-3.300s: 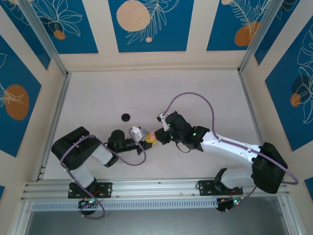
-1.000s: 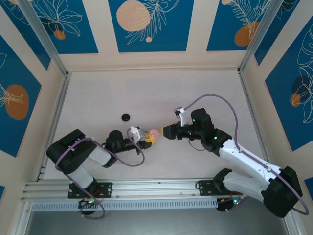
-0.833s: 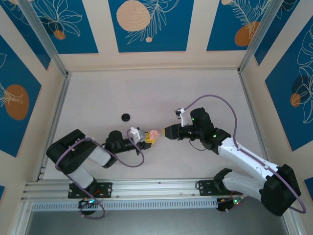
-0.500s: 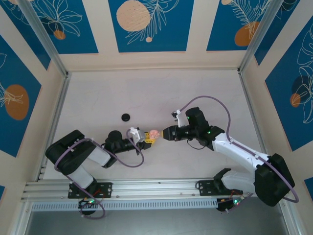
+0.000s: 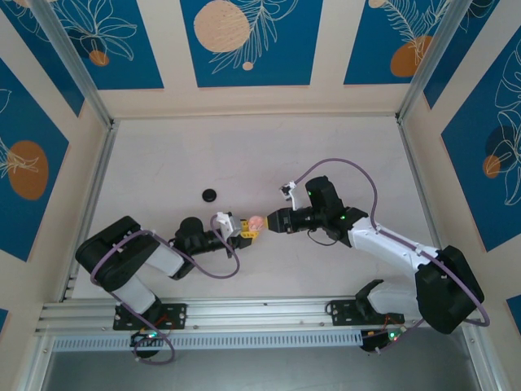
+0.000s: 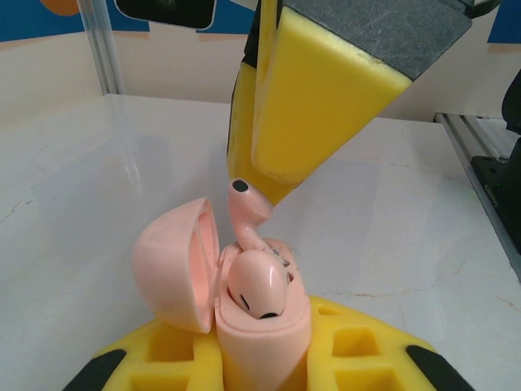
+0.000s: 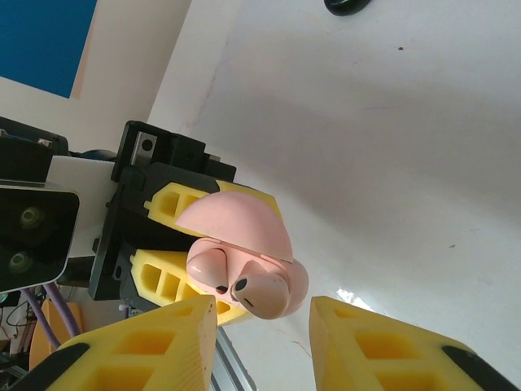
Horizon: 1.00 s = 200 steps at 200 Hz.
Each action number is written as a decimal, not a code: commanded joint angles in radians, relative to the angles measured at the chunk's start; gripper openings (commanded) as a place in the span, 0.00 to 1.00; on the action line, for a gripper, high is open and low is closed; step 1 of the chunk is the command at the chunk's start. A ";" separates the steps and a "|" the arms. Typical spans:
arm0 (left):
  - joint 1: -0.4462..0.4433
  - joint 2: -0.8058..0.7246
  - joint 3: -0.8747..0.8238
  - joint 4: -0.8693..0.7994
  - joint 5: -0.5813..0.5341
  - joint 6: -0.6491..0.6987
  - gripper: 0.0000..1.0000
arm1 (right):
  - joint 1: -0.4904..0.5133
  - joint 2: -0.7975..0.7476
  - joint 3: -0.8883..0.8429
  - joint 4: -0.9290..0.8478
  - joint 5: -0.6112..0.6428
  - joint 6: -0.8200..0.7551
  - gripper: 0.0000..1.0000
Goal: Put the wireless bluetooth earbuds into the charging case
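Open tabletop [image 5: 269,155], black disc [image 5: 210,194] at left, pink case [image 5: 256,221] between left tool [image 5: 246,231] and right tool [image 5: 273,221]

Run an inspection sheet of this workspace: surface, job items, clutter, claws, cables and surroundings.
Surface: pale, faintly veined tabletop, no spills seen.
Job's things: pale pink clamshell charging case, lid open; pale pink stemmed earbud seated in it; second pink earbud standing up, stem down.
Clutter: small black round disc, lying apart from the case.
Grippers: left claw shut on the case; right claw open, tips at the raised earbud.
Cables: purple cable looped over the right arm.
Surroundings: cream walls with blue leaf-print panels; aluminium rail along the near edge.
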 commanded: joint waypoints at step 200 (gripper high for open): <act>-0.009 -0.027 -0.016 0.037 0.016 0.010 0.14 | -0.001 0.010 0.029 0.029 -0.074 0.008 0.23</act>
